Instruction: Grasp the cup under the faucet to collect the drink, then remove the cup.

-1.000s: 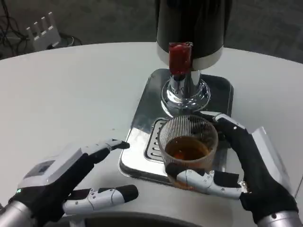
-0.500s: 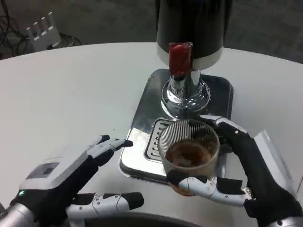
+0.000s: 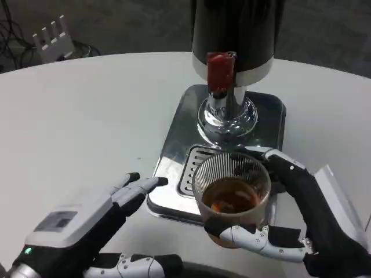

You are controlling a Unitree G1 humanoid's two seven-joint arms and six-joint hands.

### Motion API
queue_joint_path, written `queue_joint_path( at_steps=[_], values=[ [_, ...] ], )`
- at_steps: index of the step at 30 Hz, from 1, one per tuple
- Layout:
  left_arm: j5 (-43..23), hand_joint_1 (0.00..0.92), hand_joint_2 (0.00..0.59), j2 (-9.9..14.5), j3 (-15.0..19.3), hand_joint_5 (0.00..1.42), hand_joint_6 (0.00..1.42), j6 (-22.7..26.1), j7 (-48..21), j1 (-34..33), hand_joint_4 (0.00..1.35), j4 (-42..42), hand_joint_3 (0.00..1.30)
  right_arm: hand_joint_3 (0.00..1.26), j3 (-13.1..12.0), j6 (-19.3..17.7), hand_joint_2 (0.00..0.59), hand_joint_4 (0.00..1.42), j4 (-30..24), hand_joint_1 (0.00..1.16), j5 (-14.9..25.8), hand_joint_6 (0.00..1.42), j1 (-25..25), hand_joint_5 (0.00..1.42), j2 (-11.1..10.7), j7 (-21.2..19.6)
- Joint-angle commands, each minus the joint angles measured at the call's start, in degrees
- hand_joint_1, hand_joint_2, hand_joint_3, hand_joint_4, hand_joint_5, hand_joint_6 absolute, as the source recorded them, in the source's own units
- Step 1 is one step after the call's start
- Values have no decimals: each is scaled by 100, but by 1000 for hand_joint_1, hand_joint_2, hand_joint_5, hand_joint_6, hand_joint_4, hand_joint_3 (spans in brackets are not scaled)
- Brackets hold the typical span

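A clear ribbed cup [image 3: 232,191] with amber drink in it is held by my right hand [image 3: 301,214], whose fingers wrap its right side and front. The cup sits over the front edge of the steel drip tray [image 3: 179,145], clear of the chrome faucet [image 3: 225,113] with its red tap handle [image 3: 220,72]. Above stands the black dispenser [image 3: 237,29]. My left hand [image 3: 95,229] hovers open over the table at lower left, its fingertips near the tray's front left corner, touching nothing.
The round white table [image 3: 87,116] spreads to the left and far side. A white plug strip [image 3: 52,37] lies at the far left beyond the table edge. The drain grate [image 3: 191,165] of the tray shows just behind the cup.
My right hand has drawn the cup toward me, away from the faucet and off the grate. My left hand has shifted slightly toward me and right.
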Motion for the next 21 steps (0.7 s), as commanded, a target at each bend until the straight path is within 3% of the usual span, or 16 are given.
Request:
queue_joint_path(
  at_steps=[1,21],
  values=[
    [-45,0,44,92,83,0,126,-128,5,253,0,-136,97,959,16,-268,178,936,-337,1025,84,601,86,903,49,37],
    [-115,0,50,79,150,0,125,-149,-19,320,0,-165,96,962,-51,-221,186,948,-383,1028,145,601,109,903,101,158]
  ],
)
